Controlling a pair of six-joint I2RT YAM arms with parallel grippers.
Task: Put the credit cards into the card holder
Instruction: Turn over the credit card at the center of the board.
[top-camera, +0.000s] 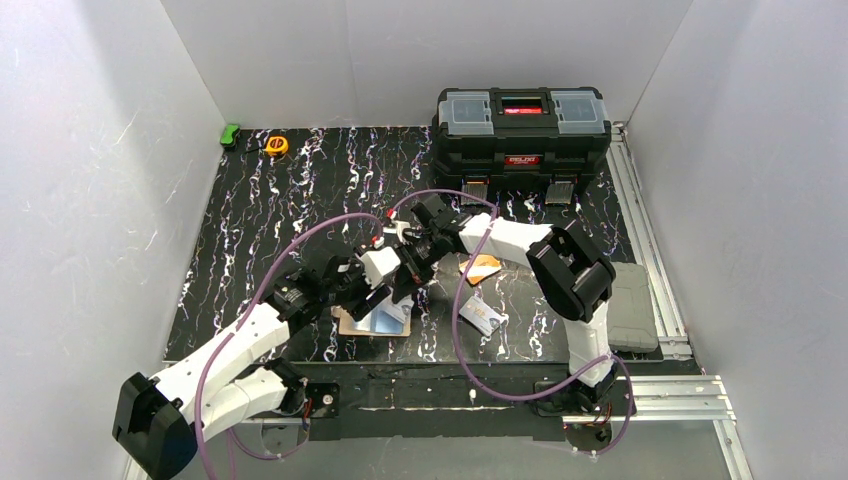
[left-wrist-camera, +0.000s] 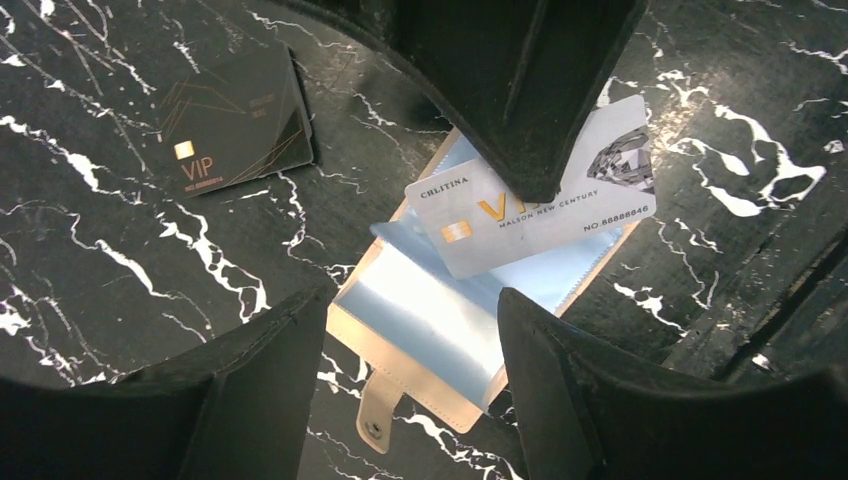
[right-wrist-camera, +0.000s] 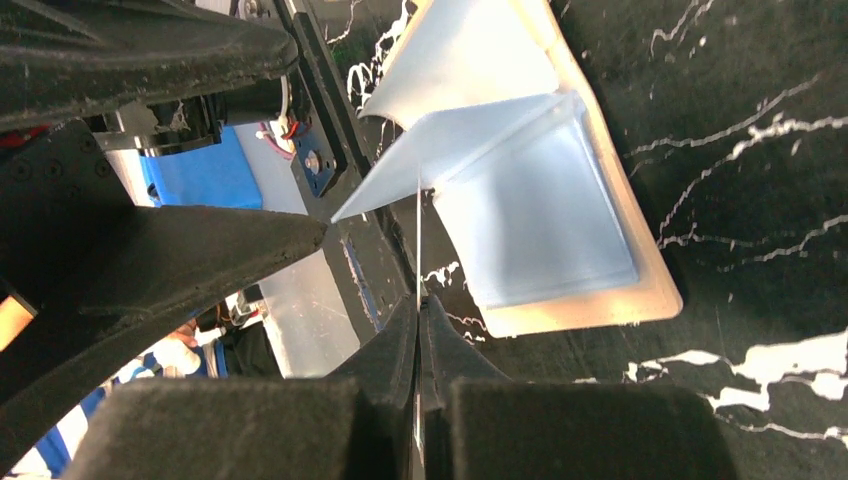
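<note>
Pinching the silver-white card (left-wrist-camera: 470, 215) edge-on, the right fingers (right-wrist-camera: 418, 300) are clamped shut on it over the open card holder (left-wrist-camera: 430, 320), which lies on the black marbled bench (left-wrist-camera: 120, 270). Those fingers hide the middle of the card's print in the left wrist view. The left fingers (left-wrist-camera: 412, 300) stand wide, holding nothing, over the holder's near edge. From above, the 2 arms (top-camera: 240, 340) cover part of the holder.
</note>
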